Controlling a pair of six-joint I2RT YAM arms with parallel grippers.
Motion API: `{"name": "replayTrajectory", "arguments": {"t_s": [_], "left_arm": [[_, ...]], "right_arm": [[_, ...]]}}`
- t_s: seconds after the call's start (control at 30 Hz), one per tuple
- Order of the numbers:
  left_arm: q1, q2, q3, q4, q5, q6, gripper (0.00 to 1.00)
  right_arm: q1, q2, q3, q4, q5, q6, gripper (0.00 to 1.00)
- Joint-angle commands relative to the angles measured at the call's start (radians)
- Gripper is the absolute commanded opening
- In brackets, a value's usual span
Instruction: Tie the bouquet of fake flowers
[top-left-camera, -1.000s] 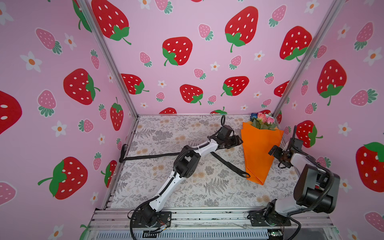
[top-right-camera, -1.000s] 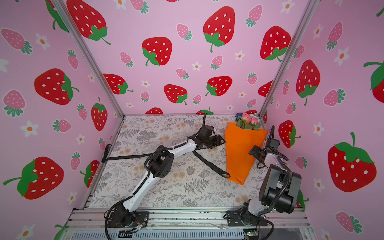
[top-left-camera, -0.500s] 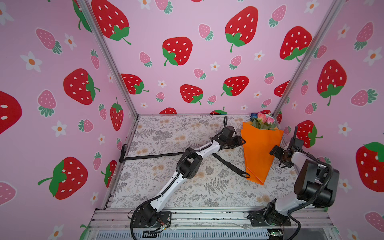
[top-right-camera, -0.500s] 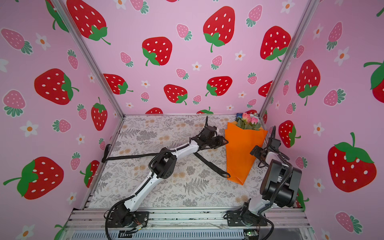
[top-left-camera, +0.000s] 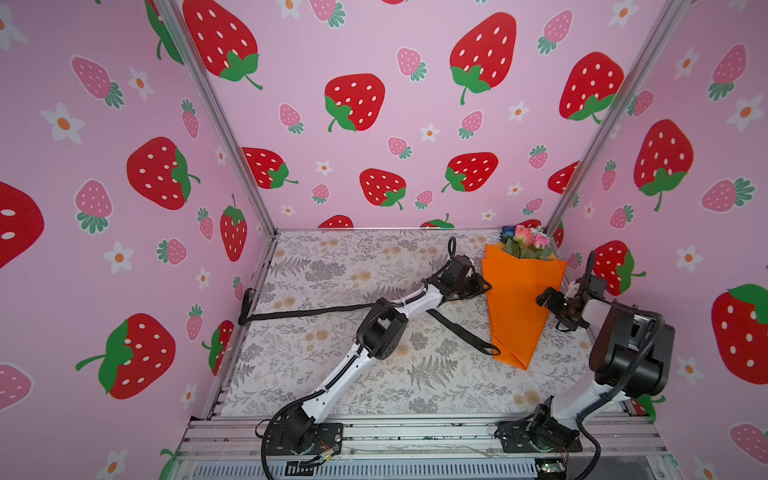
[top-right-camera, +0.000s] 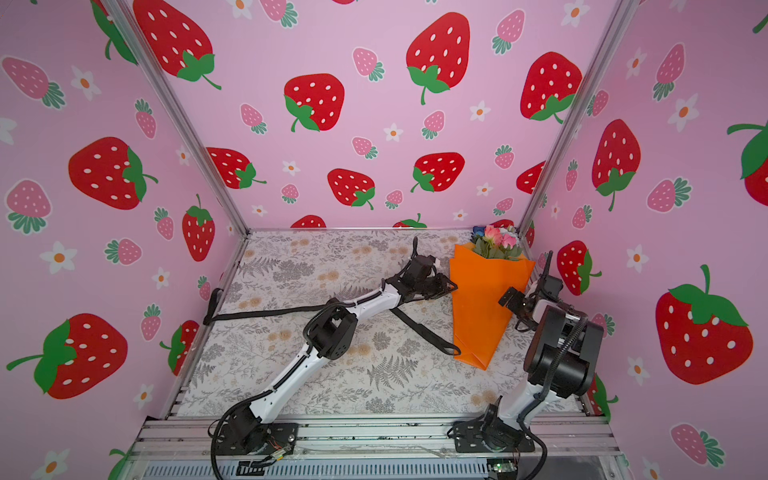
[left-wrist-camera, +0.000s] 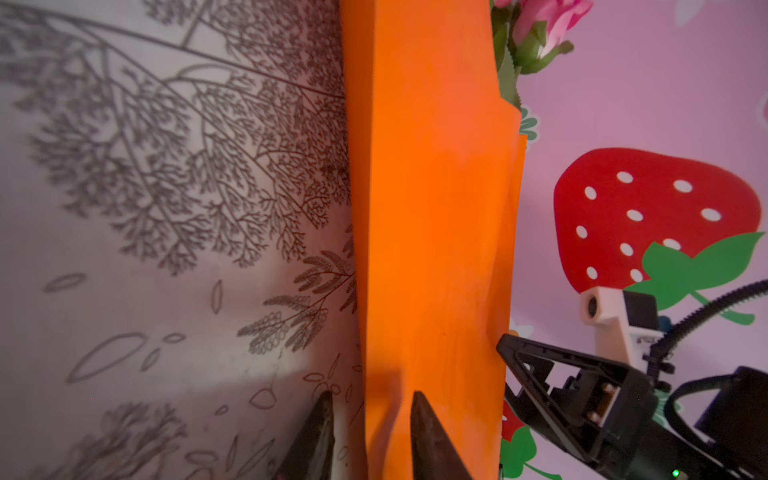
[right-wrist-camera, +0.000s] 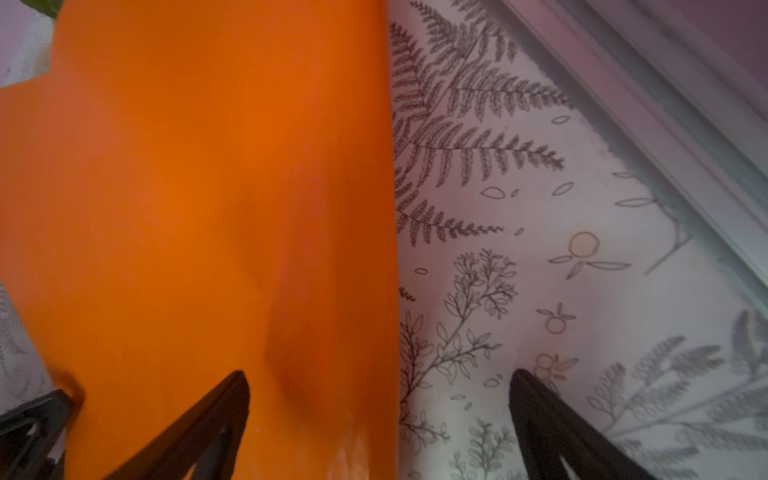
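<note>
You see the bouquet of fake flowers (top-left-camera: 524, 243) in its orange paper (top-left-camera: 515, 307) lying right of centre in both top views, blooms toward the back right corner. Your left gripper (left-wrist-camera: 372, 409) stands narrow astride the paper's edge; whether it pinches the paper, I cannot tell. Your right gripper (right-wrist-camera: 380, 380) gapes wide over the opposite edge.

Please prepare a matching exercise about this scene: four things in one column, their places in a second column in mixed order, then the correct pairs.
1. bouquet of fake flowers
2. black ribbon
3. left end effector
4. right end effector

A. at the bouquet's side facing the right wall
B. stretched across the table
C. blooms toward the back right corner
D. at the bouquet's side facing the table's middle

Pairs: 1-C, 2-B, 3-D, 4-A
</note>
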Motion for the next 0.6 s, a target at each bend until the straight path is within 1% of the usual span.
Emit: {"name": "replayTrajectory", "arguments": {"t_s": [0.0, 0.1, 0.17, 0.23, 0.5, 0.57], "left_arm": [[-0.018, 0.050, 0.021, -0.053, 0.006, -0.024, 0.22], [-0.022, 0.054, 0.023, -0.054, 0.007, -0.022, 0.12], [-0.025, 0.052, 0.023, -0.059, 0.007, -0.019, 0.07], [-0.031, 0.049, 0.023, -0.064, 0.003, -0.013, 0.00], [-0.045, 0.048, 0.023, -0.078, -0.010, -0.005, 0.00], [-0.049, 0.049, 0.023, -0.079, -0.009, -0.005, 0.00]], "right_arm": [[-0.003, 0.036, 0.018, 0.030, -0.121, 0.004, 1.00], [0.011, 0.048, 0.018, 0.038, -0.146, 0.009, 1.00], [0.031, 0.050, 0.020, 0.033, -0.145, 0.005, 1.00], [0.059, 0.051, 0.028, 0.019, -0.139, -0.004, 1.00], [0.196, 0.058, 0.073, -0.049, -0.048, -0.041, 1.00], [0.234, 0.072, 0.091, -0.079, -0.010, -0.056, 1.00]]}}
